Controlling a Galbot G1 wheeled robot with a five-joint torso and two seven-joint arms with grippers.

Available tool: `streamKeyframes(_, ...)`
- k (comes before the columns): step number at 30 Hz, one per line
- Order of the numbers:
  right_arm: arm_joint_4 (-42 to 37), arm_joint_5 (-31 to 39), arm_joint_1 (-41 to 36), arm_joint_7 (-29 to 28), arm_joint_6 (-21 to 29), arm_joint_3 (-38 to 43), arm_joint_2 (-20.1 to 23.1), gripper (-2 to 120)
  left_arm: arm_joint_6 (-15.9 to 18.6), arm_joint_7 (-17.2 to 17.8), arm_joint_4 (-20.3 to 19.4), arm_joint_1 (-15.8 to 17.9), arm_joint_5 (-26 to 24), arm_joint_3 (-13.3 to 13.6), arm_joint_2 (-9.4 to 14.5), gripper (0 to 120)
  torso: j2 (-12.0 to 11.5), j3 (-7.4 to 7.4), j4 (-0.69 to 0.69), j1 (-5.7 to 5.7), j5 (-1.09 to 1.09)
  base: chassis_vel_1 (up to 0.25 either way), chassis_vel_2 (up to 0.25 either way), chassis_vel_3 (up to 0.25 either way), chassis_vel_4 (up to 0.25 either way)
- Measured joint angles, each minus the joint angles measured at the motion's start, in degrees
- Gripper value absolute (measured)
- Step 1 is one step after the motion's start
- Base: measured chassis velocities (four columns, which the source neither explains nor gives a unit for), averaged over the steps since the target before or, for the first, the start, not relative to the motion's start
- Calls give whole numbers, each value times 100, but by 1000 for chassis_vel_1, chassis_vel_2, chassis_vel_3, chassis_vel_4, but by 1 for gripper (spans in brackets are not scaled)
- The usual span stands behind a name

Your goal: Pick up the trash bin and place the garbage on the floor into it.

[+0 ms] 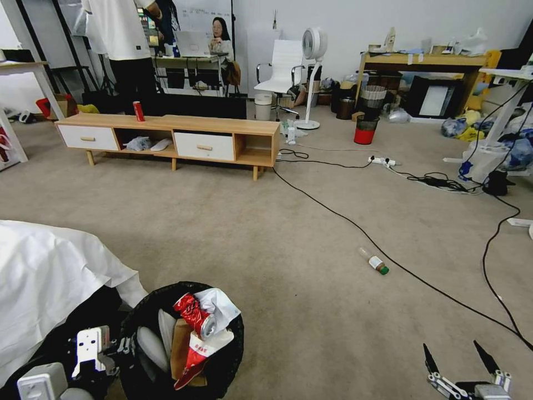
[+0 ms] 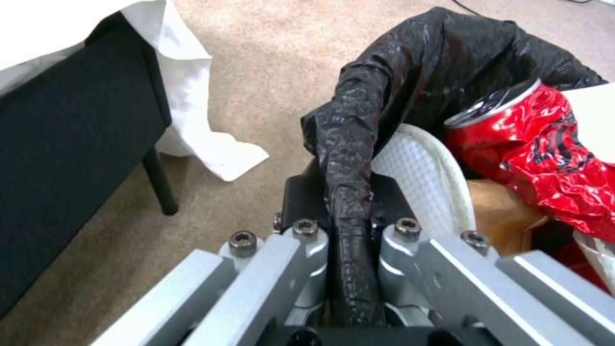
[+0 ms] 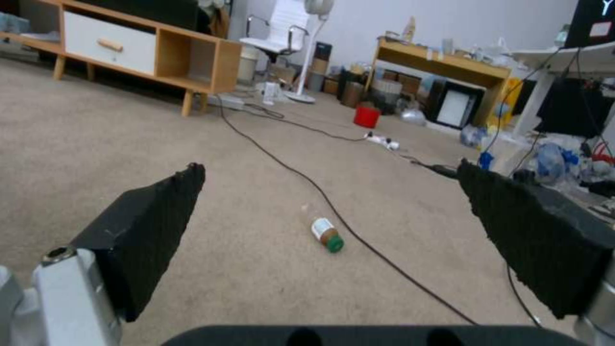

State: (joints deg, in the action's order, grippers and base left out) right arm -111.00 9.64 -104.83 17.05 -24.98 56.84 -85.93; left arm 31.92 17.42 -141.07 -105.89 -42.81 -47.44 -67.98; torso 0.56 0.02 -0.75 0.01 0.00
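The trash bin, black mesh with a black liner, sits at my lower left. It holds a crushed red can, a red-white snack packet, a brown paper bag and white paper. My left gripper is shut on the bin's lined rim, with the can just beyond it. A clear green-capped bottle lies on the floor ahead to the right. My right gripper hangs open low over the carpet, its fingers spread with the bottle lying farther ahead between them.
A white-draped table with black legs stands close on my left. A black cable runs across the carpet just past the bottle. Farther off are a low wooden cabinet with an upright red can, a power strip and a red-bottomed bin.
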Motion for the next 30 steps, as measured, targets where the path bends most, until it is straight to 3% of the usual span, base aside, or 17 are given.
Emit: streamKeyframes(30,-13,37,31,10,47,16,21,100,-16,-34,21,9,15,4,-9,4,0,0,0,0,0,0,0,0,0)
